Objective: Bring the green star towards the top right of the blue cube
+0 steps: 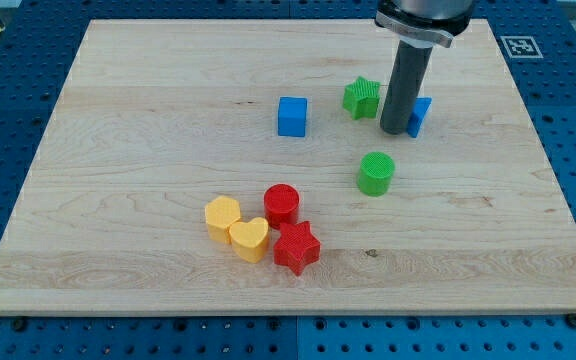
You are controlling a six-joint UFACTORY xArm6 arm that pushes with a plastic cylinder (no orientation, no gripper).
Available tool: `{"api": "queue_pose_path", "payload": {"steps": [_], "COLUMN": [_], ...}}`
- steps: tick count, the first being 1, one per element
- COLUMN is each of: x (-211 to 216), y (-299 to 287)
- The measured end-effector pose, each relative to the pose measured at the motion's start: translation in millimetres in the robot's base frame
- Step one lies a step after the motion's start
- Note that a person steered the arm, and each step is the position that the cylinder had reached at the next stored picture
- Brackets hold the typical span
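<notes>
The green star (362,97) sits on the wooden board (148,150) near the view's top, right of centre. The blue cube (292,116) lies to its left and slightly lower, a short gap away. My tip (395,130) rests on the board just right of the green star and a little below it, close to it but apart. A second blue block (421,115) stands right behind the rod, partly hidden by it; its shape is unclear.
A green cylinder (376,173) lies below my tip. Lower down, left of centre, a cluster holds a red cylinder (281,204), a red star (296,248), a yellow heart (250,239) and another yellow block (222,216).
</notes>
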State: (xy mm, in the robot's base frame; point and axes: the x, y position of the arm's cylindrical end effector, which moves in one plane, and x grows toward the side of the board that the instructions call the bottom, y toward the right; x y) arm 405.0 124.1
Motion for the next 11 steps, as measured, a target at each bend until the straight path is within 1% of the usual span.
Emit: {"api": "queue_pose_path", "payload": {"steps": [1,3,5,7,8,10,11], "x": [-5.3,-43.1,-47.3,-52.8,-53.4,-48.7,1.7], "y": [-14.3,-18.0,-60.8,-72.6,-113.2,-227.8,-232.3]}}
